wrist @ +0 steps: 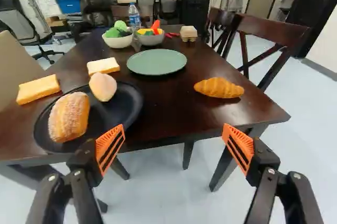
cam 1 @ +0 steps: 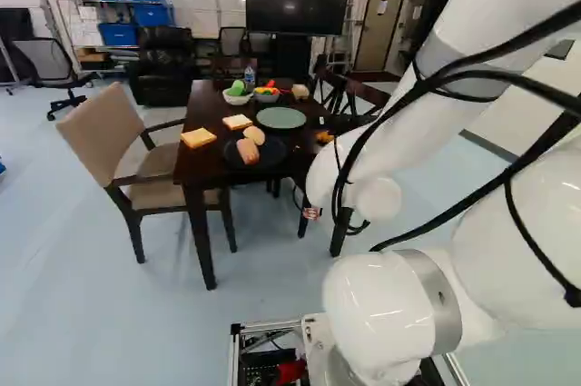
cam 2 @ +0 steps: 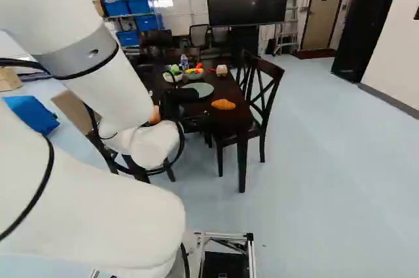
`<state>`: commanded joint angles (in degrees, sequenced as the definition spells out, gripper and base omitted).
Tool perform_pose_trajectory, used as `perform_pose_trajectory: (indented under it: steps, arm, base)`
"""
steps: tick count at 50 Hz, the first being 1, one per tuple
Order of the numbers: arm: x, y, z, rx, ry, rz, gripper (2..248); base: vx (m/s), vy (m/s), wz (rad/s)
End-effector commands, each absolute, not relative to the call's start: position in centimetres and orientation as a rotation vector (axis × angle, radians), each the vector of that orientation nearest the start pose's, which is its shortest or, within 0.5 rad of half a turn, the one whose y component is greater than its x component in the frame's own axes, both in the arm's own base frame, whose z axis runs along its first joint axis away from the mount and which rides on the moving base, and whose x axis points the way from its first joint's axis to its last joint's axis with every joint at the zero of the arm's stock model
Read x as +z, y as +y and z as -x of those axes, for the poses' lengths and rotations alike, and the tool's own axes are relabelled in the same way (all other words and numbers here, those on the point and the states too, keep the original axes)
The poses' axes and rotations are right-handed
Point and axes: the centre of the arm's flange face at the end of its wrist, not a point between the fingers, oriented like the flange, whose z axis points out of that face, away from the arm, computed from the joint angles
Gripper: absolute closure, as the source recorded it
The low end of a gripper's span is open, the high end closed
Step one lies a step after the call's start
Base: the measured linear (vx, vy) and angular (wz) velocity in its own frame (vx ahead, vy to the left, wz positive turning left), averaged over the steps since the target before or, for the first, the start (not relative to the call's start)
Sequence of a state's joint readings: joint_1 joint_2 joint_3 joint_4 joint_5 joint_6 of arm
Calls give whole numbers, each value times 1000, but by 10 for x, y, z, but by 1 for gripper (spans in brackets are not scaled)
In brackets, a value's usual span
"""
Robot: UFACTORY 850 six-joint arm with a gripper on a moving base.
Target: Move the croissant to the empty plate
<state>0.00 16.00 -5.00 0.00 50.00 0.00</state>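
Gripper (wrist: 174, 127) spread wide, nothing held; ahead, the croissant (wrist: 218, 88) lies on the table (wrist: 171, 100) near the empty green plate (wrist: 157, 62). I'd centre over the pastry's middle (it may squash), closing lightly.

Reaches ahead with a bent white arm (cam 1: 408, 136), holding the gripper (cam 2: 195, 117) spread wide, orange pads (wrist: 110, 147) flanking the gap between the jaws.

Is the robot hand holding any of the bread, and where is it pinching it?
No, the gripper holds nothing; its orange pads stand wide apart.
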Motion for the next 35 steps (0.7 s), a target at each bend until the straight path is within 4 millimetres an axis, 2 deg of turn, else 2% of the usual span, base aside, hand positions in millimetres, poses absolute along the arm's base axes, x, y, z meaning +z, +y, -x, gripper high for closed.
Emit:
perform_pose_trajectory:
  steps: [35]
  arm:
    - [366, 0, -270, -1824, 0, 2558, 3]
  base:
    - [141, -43, -28]
